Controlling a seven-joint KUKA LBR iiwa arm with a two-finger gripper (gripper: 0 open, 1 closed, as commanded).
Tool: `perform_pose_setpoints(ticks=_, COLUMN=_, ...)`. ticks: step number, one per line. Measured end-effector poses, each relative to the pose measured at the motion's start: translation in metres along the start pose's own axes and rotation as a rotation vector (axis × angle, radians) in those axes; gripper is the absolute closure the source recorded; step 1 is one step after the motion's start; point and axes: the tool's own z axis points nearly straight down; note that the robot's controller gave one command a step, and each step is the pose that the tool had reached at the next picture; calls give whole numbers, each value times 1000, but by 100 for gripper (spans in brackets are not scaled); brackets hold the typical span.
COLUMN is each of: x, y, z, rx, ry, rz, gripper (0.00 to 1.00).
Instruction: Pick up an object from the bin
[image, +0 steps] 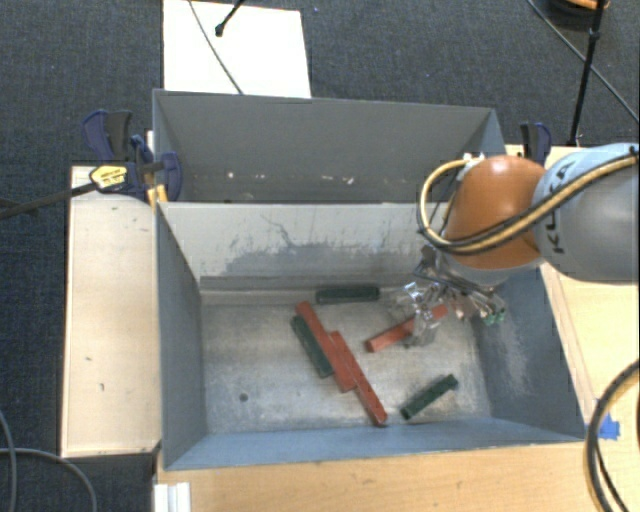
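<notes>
Gripper (425, 318) hangs low over the bin (180, 330) floor, right at the end of a short red bar (388, 339) that slants away from it toward the view's left. I cannot tell how far it is open or whether it grips that bar. Beyond the bar lie two staggered red bars (345, 365) and a dark green bar (312, 347), touching. A second green bar (348, 294) lies farther back, and a third (430, 396) just in front.
</notes>
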Motion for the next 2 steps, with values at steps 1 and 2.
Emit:
perform_pose_setpoints(ticks=1, x=-2, y=47, z=-124, rx=2, ry=-7, rz=-25, gripper=100)
perform_pose_setpoints(ticks=2, x=-9, y=32, z=-138, rx=2, ry=-2, rz=-157, gripper=100)
